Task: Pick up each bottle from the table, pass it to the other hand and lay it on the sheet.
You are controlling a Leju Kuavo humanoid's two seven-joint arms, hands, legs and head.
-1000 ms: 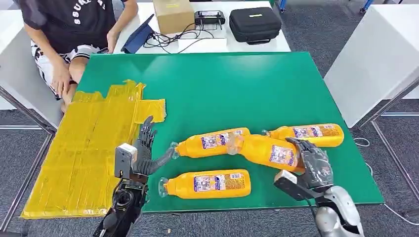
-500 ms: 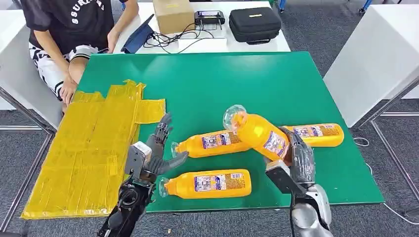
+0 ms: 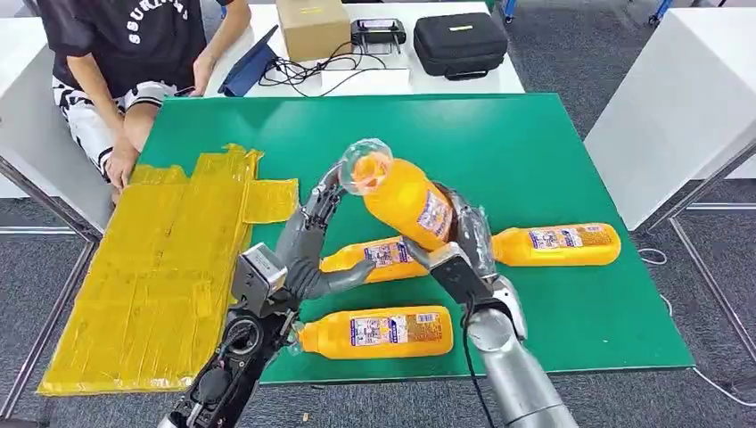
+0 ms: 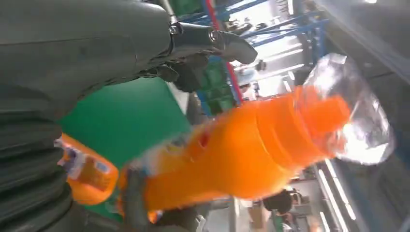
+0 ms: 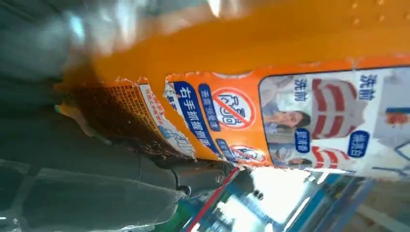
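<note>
My right hand [image 3: 464, 239] clamps the orange plastic bottle [image 3: 406, 198] by its base, clear cap tilted toward my left hand [image 3: 308, 245], whose fingers spread empty to receive it.

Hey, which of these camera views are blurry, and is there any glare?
Head view: sharp, evenly lit. Left wrist view: the lifted bottle is motion-smeared, with bright glare behind its clear cap. Right wrist view: the label is readable, but the picture's upper left part is blurred.
</note>
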